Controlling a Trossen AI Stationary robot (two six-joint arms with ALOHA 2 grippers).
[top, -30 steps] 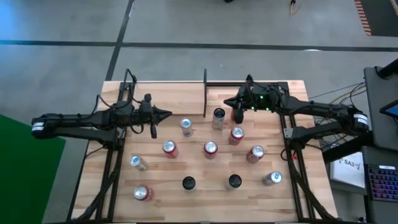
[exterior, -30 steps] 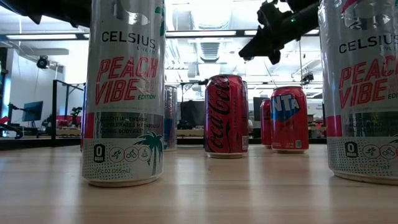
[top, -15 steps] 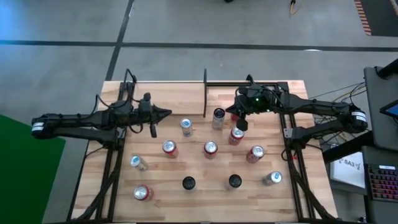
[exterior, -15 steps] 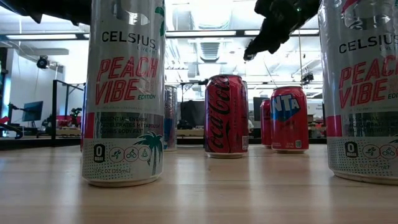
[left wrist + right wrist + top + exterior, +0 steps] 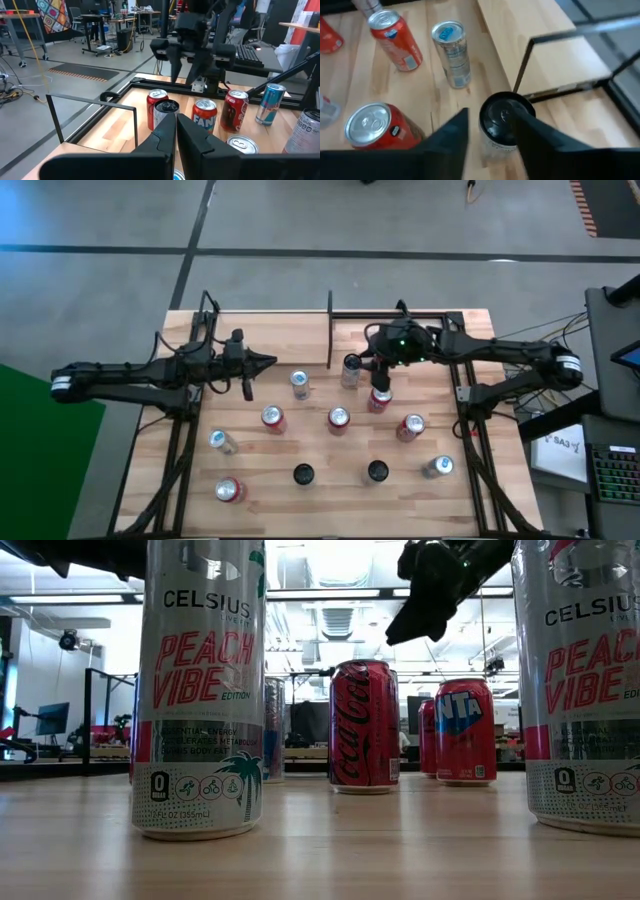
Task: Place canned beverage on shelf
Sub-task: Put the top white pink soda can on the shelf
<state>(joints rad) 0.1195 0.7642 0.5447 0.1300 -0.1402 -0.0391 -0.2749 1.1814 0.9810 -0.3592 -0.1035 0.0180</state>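
Note:
Several cans stand upright on the wooden table. A black-topped can (image 5: 350, 365) (image 5: 504, 119) stands near the shelf's upright divider rod (image 5: 330, 330). The shelf (image 5: 270, 330) (image 5: 555, 45) is the light wood board with black rods along the table's far edge. My right gripper (image 5: 380, 383) (image 5: 490, 145) hangs open above the cans and slants down. The black-topped can shows between its fingers, well below them. A red can (image 5: 378, 400) stands just under it. My left gripper (image 5: 268, 363) (image 5: 175, 131) is shut, held level above the table's left half, and holds nothing.
More cans are spread over the table's middle and near part, such as red ones (image 5: 273, 418) (image 5: 338, 420) (image 5: 410, 426) and black-topped ones (image 5: 303, 474) (image 5: 377, 471). Black frame rails run along both sides (image 5: 465, 395). Tall cans (image 5: 200, 690) stand close to the low camera.
My right gripper has moved a little toward the table's near edge, out over the cans by the divider. It has tipped downward and its fingers have opened. The cans have not moved.

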